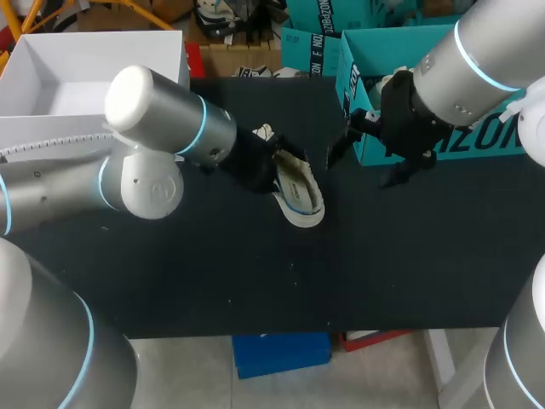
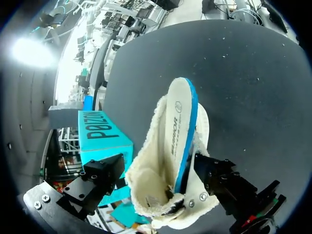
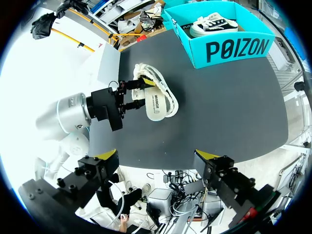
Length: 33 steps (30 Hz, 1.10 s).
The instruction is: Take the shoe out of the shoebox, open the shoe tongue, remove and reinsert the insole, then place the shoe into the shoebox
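Left arm: comes in from the left side and reaches low across the tabletop (image 1: 255, 281) toward its middle, wrist slanted down, fingers pointing right.
Left hand (image 3: 142, 93): open around the shoe (image 1: 300, 194), one finger on each side.
Shoe: white with a fleecy lining, at the middle of the tabletop and outside the shoebox (image 3: 234, 48). The heel points away from the left hand. I cannot tell whether it rests on the black surface or hangs just above it.
Insole (image 2: 181, 127): its white printed face and blue edge show in the shoe's opening, running from the heel toward the toe and tilted up on one side.
Right hand (image 3: 157, 156): released and empty, yellow tips spread wide. It is held above the tabletop, apart from the shoe, and faces the shoe and the left hand.
Right arm: comes in from the upper right corner and slants down over the shoebox's near wall, its hand just left of the box's front corner.
Shoebox: teal and open-topped, at the right rear of the tabletop, well apart from the shoe.
Sneaker (image 3: 214, 23): black and white, lying inside the shoebox.
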Each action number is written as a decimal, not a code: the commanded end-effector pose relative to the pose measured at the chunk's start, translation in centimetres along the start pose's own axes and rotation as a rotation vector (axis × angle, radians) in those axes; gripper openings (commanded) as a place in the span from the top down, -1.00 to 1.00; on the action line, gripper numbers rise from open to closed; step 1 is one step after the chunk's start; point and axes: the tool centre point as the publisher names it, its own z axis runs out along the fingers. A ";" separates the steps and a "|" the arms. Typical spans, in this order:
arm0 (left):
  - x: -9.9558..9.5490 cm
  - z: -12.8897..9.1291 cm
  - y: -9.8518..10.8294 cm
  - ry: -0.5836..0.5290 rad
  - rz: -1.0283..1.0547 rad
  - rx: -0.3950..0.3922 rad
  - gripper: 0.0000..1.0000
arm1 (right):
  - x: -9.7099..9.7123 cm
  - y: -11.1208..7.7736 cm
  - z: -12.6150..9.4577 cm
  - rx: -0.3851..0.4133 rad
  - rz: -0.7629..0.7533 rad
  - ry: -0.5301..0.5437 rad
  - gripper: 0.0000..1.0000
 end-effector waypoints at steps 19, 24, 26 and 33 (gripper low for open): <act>0.1 0.5 -1.7 0.022 -0.059 0.121 1.00 | 0.1 0.0 0.1 -0.001 0.001 -0.002 -1.00; -0.2 0.1 -2.7 0.007 -0.082 0.149 1.00 | 0.1 0.0 0.1 -0.001 0.001 -0.002 -1.00; -0.3 0.0 -3.2 0.010 -0.086 0.155 1.00 | 0.1 0.0 0.1 -0.001 0.001 -0.002 -1.00; -0.5 -0.3 -5.1 0.016 -0.092 0.178 1.00 | 0.1 0.0 0.1 -0.001 0.001 -0.002 -1.00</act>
